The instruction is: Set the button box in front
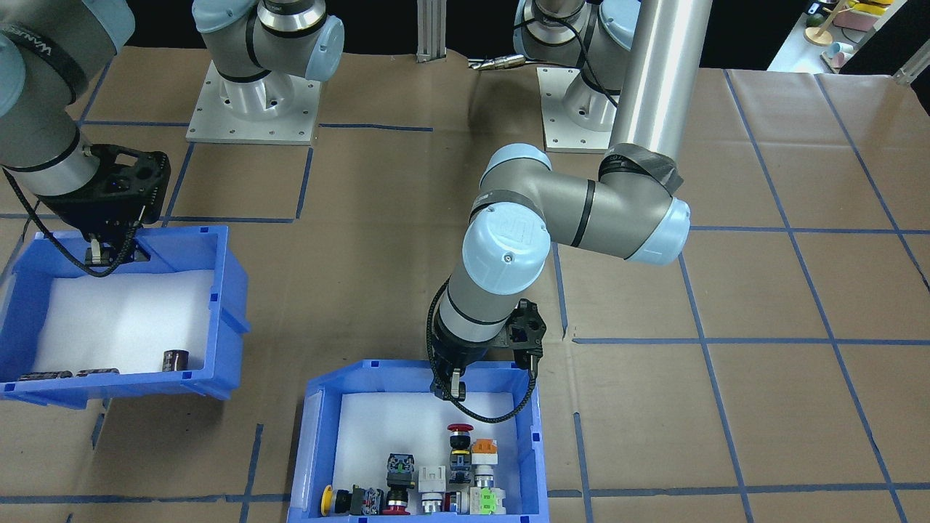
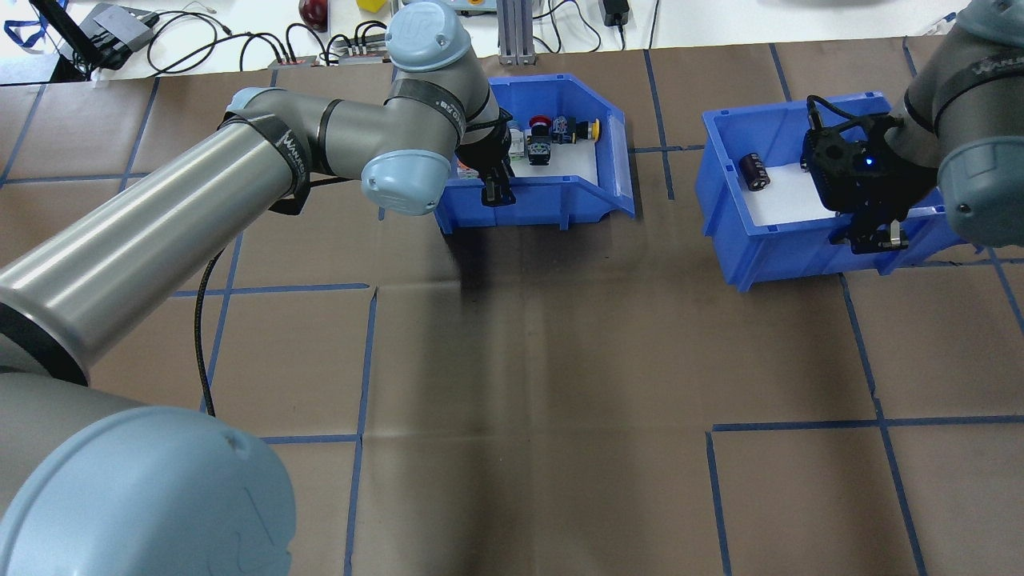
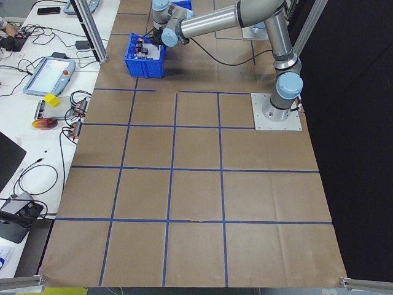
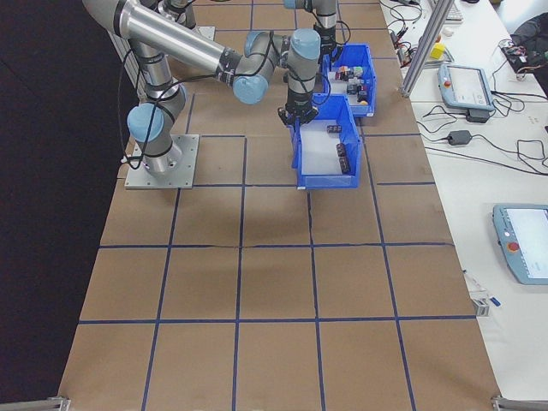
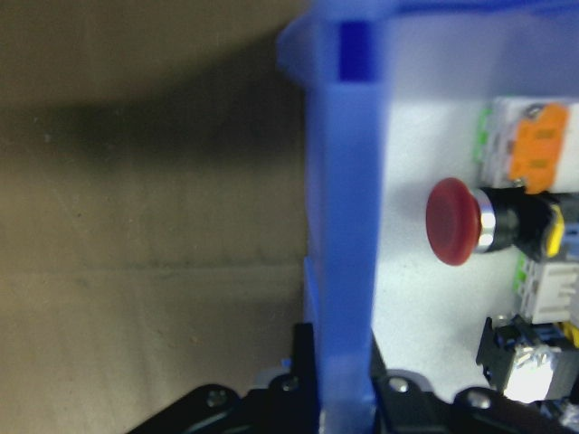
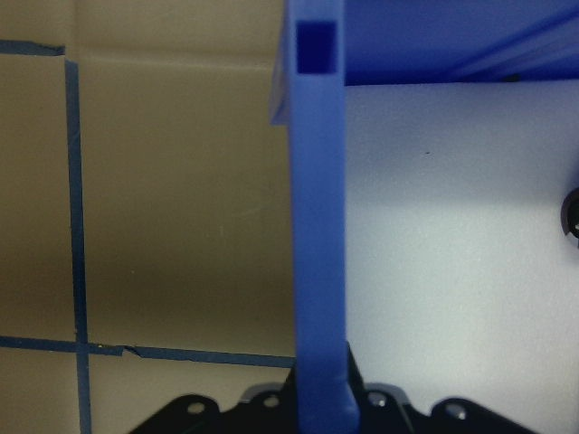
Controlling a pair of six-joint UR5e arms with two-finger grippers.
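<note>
Brown tabletop [image 2: 560, 360] is carrying the button box [image 2: 612, 188] at its far edge, where the left gripper [image 2: 498, 188] is pinching its near wall, while the right gripper [image 2: 874, 234] is clamping the second blue bin [image 2: 724, 200].

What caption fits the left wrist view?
Left claw straddling the button box wall, red mushroom button inside.
</note>
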